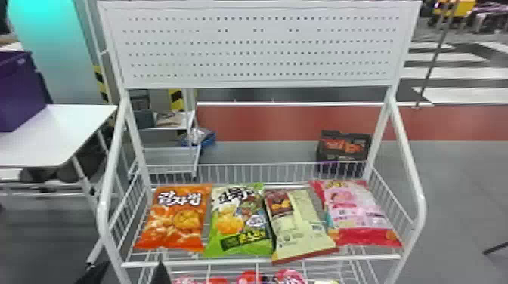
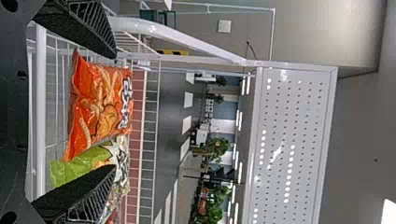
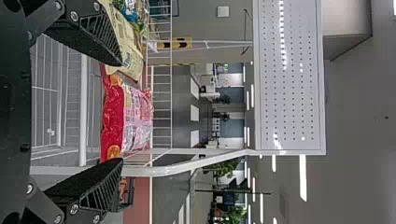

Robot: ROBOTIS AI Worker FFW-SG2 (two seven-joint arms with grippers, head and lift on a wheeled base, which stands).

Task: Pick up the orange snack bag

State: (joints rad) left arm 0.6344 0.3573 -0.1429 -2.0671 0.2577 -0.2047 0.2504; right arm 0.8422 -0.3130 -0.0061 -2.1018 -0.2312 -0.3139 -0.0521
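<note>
On white wire rack: glossy, crinkled orange snack bag; left pincer, right pincer released, wedge-shaped.

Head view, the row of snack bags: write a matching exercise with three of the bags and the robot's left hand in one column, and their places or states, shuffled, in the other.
1. Orange snack bag
2. Green snack bag
3. Cream snack bag
4. Left hand

A. Third from the left
B. Open, holding nothing
C. Left end of the row
D. Second from the left

Pairs: 1-C, 2-D, 3-A, 4-B
</note>
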